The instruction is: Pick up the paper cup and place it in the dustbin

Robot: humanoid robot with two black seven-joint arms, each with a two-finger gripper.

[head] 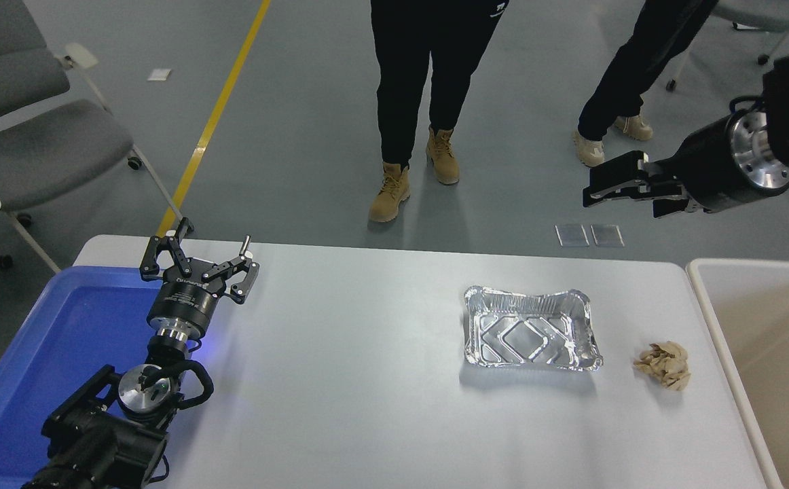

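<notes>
While the right hand (595,190) hangs high, the dustbin (713,319) sits below it.

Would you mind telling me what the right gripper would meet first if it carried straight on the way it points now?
Probably the table or something on it: the right gripper hangs high, pointing mostly down. Which of them is hard to tell, as depth is unclear.
</notes>
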